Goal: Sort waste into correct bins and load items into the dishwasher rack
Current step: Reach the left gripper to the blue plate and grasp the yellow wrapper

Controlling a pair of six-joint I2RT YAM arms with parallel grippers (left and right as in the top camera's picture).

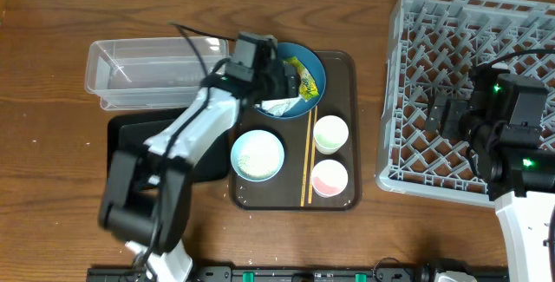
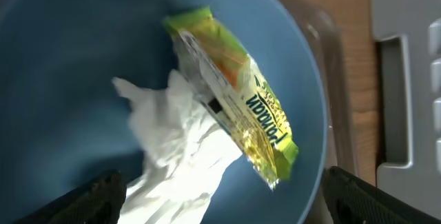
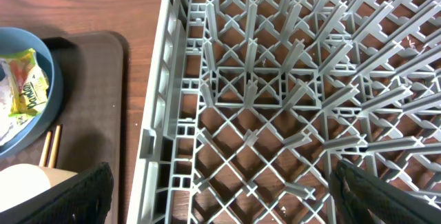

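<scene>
The large blue bowl (image 1: pixel 305 71) sits at the back of the brown serving tray. It holds a crumpled white tissue (image 2: pixel 180 148) and a yellow-green wrapper (image 2: pixel 238 107). My left gripper (image 2: pixel 220 200) is open and hangs just above the bowl, its fingers either side of the tissue. The white bowl (image 1: pixel 257 155) has rice grains in it. The pale green cup (image 1: pixel 330 133), the pinkish cup (image 1: pixel 329 178) and the chopsticks (image 1: pixel 308 156) lie on the tray. My right gripper (image 3: pixel 220 196) is open and empty over the left part of the grey dishwasher rack (image 1: pixel 434 30).
The clear plastic tub (image 1: pixel 152 72) stands at the back left. The black tray (image 1: pixel 130 139) lies in front of it, partly under my left arm. The brown serving tray (image 1: pixel 342 100) sits between these bins and the rack. The rack's left wall (image 3: pixel 162 114) runs beside the tray.
</scene>
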